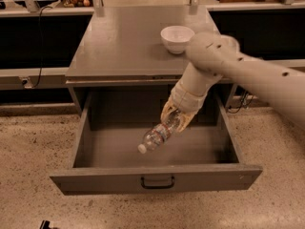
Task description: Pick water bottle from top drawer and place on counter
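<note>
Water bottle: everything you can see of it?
The water bottle is small, clear ribbed plastic with a white cap and a red-and-white label band. It hangs tilted, cap low and to the left, over the open top drawer, seemingly off its floor. Only the gripper touches it, shut around its base end.

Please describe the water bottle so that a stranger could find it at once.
Look at the grey cabinet's open top drawer. Over it the gripper holds the water bottle, tilted cap-down. It is clear and ribbed, unlike the white bowl on the counter.
</note>
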You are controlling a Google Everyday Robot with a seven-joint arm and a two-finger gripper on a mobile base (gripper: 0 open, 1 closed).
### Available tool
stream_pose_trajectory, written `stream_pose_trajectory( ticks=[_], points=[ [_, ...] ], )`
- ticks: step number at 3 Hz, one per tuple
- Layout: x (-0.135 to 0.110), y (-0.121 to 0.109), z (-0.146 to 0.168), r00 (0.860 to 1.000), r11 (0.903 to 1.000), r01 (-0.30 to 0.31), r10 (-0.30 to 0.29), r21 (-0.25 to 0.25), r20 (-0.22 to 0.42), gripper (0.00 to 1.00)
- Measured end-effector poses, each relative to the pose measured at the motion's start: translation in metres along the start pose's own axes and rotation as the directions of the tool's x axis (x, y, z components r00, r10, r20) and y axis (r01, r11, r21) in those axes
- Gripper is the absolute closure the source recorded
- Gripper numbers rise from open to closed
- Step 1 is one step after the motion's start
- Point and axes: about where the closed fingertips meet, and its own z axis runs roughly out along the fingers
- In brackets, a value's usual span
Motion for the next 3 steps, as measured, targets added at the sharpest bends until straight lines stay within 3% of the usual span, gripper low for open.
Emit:
stream_pose_trajectory(
  ticks=[1, 2, 3],
  points=[
    [-0.027, -0.006, -0.057, 0.993, 0.9862, -0.097, 0.087, 0.134, 0.084, 1.00],
    [-0.035, -0.009, -0.061, 0.988, 0.9813, -0.115, 0.096, 0.154, 0.124, 1.00],
    [-0.038, -0.004, -0.060, 0.989, 0.9861, -0.128, 0.119, 0.106, 0.083, 1.00]
  ],
)
